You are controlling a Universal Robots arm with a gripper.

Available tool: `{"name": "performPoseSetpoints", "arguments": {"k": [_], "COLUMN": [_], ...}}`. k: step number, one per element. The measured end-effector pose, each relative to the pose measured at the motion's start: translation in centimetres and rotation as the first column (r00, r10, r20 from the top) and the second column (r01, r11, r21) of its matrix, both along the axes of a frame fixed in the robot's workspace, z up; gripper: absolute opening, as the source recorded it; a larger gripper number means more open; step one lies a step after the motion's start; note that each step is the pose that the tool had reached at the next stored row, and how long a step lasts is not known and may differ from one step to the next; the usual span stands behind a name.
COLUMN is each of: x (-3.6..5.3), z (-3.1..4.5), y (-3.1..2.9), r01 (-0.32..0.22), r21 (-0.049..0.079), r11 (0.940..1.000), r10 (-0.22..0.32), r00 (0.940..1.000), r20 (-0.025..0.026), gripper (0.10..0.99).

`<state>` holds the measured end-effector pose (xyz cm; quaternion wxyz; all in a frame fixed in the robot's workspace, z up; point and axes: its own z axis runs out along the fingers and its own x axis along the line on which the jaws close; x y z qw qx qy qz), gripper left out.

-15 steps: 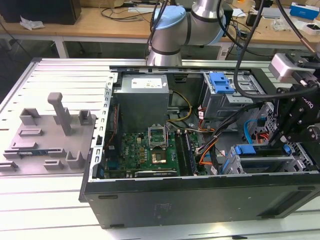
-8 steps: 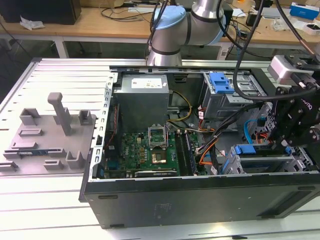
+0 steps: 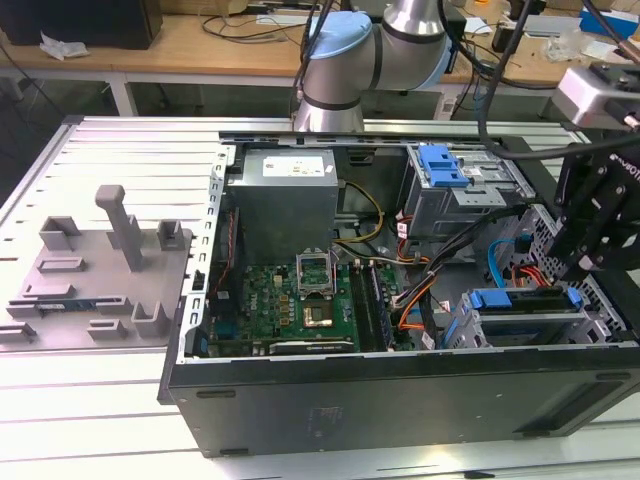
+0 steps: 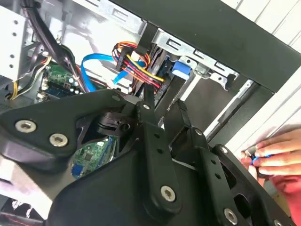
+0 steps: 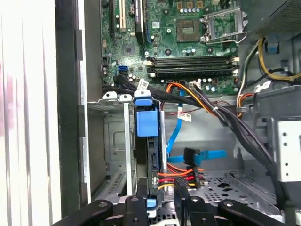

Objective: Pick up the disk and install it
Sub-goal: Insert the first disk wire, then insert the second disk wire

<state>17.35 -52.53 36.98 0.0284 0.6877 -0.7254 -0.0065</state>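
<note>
The disk (image 3: pixel 520 300) stands on edge in the drive cage at the front corner of the open computer case, on the exterior view's right. Its bright blue bracket (image 5: pixel 145 122) runs along the edge that faces up, between the cage's metal walls. My gripper (image 3: pixel 585 275) hangs over the end of the disk nearest the case wall. In the first wrist view its two black fingers (image 5: pixel 138 202) straddle that end, one on each flat side, and the gripper (image 5: pixel 160 200) is part open. In the second wrist view the gripper (image 4: pixel 162 101) hides most of the disk.
Orange, red and blue cables (image 5: pixel 181 176) run right beside the disk. The motherboard (image 3: pixel 300 300), the power supply (image 3: pixel 285 200) and an upper cage with a blue latch (image 3: pixel 445 165) share the case. A grey fixture (image 3: pixel 100 270) lies on the exterior view's left. A person's hand (image 4: pixel 268 157) rests outside the case wall.
</note>
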Motion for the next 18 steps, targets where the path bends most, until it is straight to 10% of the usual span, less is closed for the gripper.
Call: {"name": "performPoseSetpoints", "arguments": {"k": [15,18], "x": [0.00,0.00], "z": [0.01,0.01], "y": [0.02,1.49], "r01": [0.000,0.000], "r21": [-0.008,-0.033], "r11": [1.0000,0.9995], "r10": [0.000,0.000], "r00": [1.0000,1.0000], "r20": [0.0000,0.0000], "gripper": [0.361,0.361]}}
